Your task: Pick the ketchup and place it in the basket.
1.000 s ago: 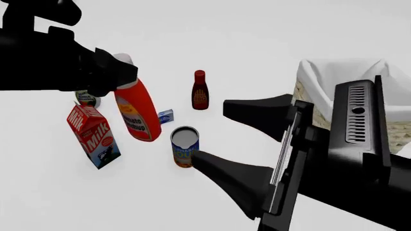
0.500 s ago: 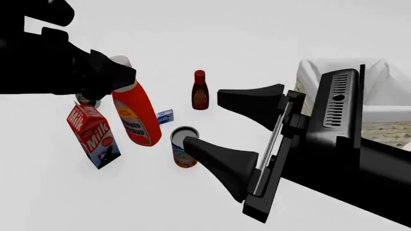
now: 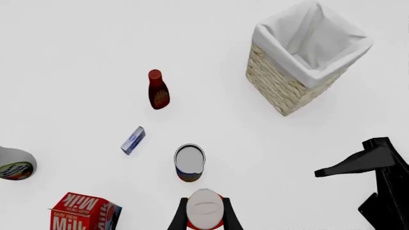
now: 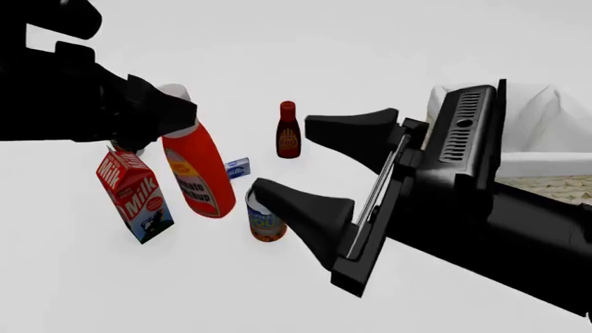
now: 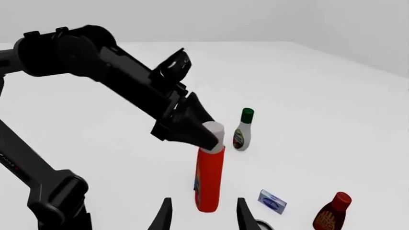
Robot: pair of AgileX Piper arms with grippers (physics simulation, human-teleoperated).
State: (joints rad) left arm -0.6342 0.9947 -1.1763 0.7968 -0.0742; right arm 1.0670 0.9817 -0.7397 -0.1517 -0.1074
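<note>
A: Where is the ketchup (image 4: 198, 173)?

B: The left gripper (image 4: 176, 109) is clamped on its white cap; it hangs tilted beside the milk carton (image 4: 133, 193), well apart from the basket (image 3: 307, 60).

A: And the right gripper (image 4: 319, 163)?

B: Spread wide, holding nothing, over the can (image 4: 265, 220). The front view hides most of the basket; the left wrist view shows it whole. Only the right wrist view shows the green-capped bottle (image 5: 244, 129) whole.
</note>
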